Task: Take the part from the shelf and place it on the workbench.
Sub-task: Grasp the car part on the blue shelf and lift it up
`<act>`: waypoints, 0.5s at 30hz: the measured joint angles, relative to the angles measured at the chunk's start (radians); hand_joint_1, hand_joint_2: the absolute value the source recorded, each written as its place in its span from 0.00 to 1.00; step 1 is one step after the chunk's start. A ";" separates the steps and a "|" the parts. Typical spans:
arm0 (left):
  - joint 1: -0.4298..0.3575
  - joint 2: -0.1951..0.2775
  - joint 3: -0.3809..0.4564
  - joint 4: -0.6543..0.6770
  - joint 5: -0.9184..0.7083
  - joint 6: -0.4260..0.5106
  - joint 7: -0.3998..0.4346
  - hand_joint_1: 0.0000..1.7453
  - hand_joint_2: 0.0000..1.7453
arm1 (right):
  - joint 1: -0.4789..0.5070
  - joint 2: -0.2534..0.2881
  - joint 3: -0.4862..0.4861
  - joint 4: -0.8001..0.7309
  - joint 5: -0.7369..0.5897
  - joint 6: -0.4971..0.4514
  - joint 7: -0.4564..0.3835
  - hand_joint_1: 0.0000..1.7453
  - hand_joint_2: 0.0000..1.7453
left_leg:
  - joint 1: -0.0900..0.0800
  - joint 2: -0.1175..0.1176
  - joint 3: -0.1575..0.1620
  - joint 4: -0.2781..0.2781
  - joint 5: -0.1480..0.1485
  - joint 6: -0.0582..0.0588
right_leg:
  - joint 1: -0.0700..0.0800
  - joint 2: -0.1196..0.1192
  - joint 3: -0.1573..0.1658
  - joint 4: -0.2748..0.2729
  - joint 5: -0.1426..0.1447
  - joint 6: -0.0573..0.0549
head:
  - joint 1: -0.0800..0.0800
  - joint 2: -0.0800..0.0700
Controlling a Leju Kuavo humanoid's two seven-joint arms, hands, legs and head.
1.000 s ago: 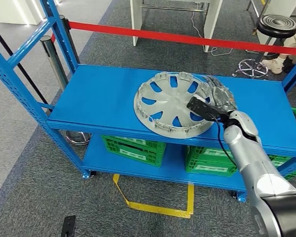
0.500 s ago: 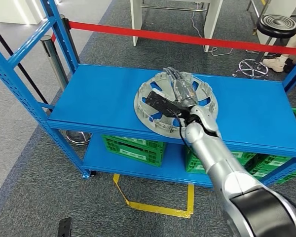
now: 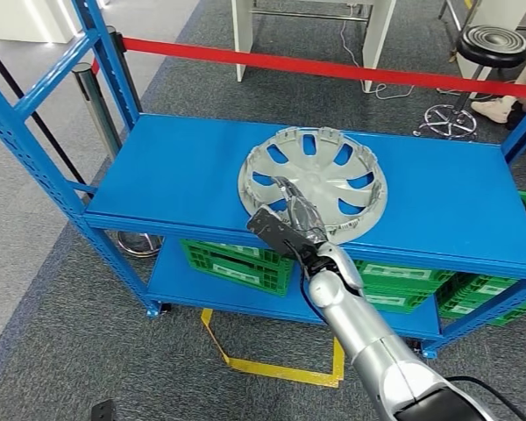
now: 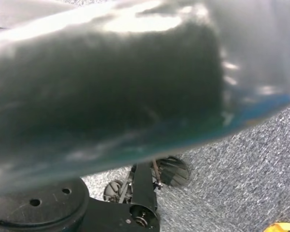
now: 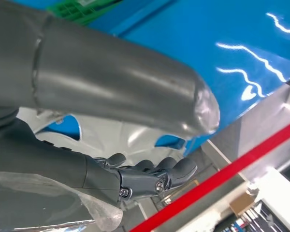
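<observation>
Head view, looking down on a blue shelf (image 3: pixel 181 180) that crosses the frame from left to right. At far left its blue upright slants up to the top edge, and a chrome post (image 3: pixel 96 103) stands just behind it. A red belt (image 3: pixel 326 66) runs from that post across the upper part of the frame to the right edge. Near the centre, a silver hubcap (image 3: pixel 326 180) lies flat on the top deck of the shelf, close to the front edge. Over its lower left rim sits the right hand (image 3: pixel 299 219), its silver arm rising from the bottom right of the frame. The fingers (image 3: pixel 294 203) lie stretched out and near together over the hubcap's face; whether they touch it or grip it cannot be told. Green crates (image 3: pixel 240 263) sit on the lower deck, below centre and on toward the right. Yellow tape (image 3: pixel 273 367) marks the grey carpet at bottom centre. At upper right stands a black stool (image 3: pixel 494 46).

Right wrist view: the thick grey thumb (image 5: pixel 110 87) and the dark fingers (image 5: pixel 151 176) are apart, with the hubcap (image 5: pixel 129 137) showing between them.

Left wrist view: a blurred dark shape and grey carpet; the left hand's state cannot be told.
</observation>
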 joint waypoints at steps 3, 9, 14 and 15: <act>0.000 0.001 0.009 0.000 0.016 -0.003 -0.009 0.00 0.00 | 0.002 0.000 0.003 0.011 0.012 -0.007 0.010 0.00 0.00 | 0.000 0.000 0.000 0.000 0.000 0.000 | 0.000 0.000 0.000 0.000 0.000 0.000 | 0.000 0.000; -0.004 0.005 0.061 0.000 0.087 -0.013 -0.035 0.00 0.00 | -0.006 0.000 0.025 0.086 0.125 -0.069 0.076 0.00 1.00 | 0.000 0.000 0.000 0.000 0.000 0.000 | 0.000 0.000 -0.001 0.000 0.000 0.000 | 0.000 0.000; -0.003 0.012 0.091 0.000 0.109 -0.047 -0.036 0.00 0.00 | -0.012 -0.015 0.027 0.151 0.144 -0.055 0.080 0.00 1.00 | 0.000 0.000 0.000 0.000 0.000 0.000 | 0.000 0.000 -0.001 0.000 0.000 0.000 | 0.000 0.000; -0.003 0.012 0.096 0.000 0.110 -0.045 -0.036 0.00 0.00 | -0.013 -0.019 0.027 0.162 0.145 -0.054 0.080 0.00 1.00 | 0.000 0.000 0.000 0.000 0.000 0.000 | 0.000 0.000 -0.001 0.000 0.000 0.000 | 0.000 0.000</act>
